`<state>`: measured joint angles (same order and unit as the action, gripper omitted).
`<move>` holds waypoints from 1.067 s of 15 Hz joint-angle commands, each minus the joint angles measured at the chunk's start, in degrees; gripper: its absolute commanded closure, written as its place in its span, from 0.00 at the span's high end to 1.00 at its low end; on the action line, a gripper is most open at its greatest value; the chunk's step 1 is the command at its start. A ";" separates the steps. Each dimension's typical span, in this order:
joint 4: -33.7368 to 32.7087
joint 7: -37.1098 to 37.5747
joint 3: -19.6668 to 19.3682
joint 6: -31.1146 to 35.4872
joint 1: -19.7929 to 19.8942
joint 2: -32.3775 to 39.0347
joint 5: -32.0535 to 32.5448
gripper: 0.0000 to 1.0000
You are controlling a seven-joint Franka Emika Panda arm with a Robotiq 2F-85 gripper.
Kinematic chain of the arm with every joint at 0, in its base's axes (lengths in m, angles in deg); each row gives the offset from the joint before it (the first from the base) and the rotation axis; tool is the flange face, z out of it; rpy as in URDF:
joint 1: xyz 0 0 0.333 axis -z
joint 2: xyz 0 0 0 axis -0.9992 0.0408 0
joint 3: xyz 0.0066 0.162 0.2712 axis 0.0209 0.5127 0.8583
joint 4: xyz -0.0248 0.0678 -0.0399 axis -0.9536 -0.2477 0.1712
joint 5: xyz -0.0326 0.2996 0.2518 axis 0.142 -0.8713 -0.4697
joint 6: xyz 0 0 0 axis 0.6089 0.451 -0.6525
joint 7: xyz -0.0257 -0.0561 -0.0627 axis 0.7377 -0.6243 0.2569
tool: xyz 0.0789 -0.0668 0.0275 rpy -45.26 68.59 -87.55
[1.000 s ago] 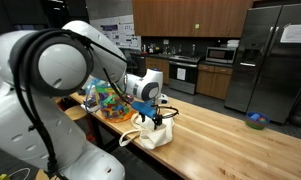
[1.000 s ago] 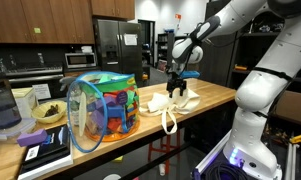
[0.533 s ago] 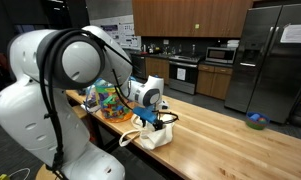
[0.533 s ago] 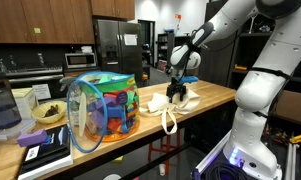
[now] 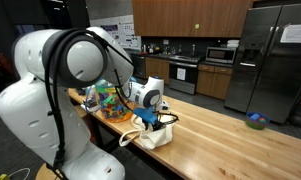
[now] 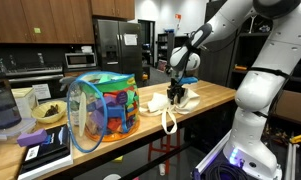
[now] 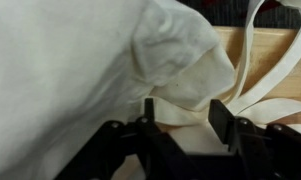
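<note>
No lettering can be read anywhere in this kitchen lab. A sheet (image 5: 295,33) on the fridge (image 5: 275,70) and wall posters (image 5: 112,33) in an exterior view, and notes (image 6: 130,42) on a fridge door in an exterior view, carry print too small to make out. The bag (image 7: 80,70) filling the wrist view shows only plain white cloth.

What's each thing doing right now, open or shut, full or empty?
Claw: fingers apart, bag's fold between them; grip unclear.
Cloth bag: crumpled, lying on the counter.
Mesh basket: upright, full of colourful toys.
Fridge: doors shut.
Microwave: door shut.
</note>
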<state>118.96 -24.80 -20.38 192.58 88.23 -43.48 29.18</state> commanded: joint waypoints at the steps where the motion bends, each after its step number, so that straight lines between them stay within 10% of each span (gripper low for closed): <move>1: 0.02 -0.49 0.06 1.56 -0.18 0.28 0.23 0.29; 5: 0.03 -0.45 -0.02 1.82 0.05 -0.06 0.75 0.00; 16: -1.07 -0.99 -1.48 -0.78 1.97 -6.27 4.15 0.00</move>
<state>117.83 -24.98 -21.07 193.79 89.24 -45.61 32.07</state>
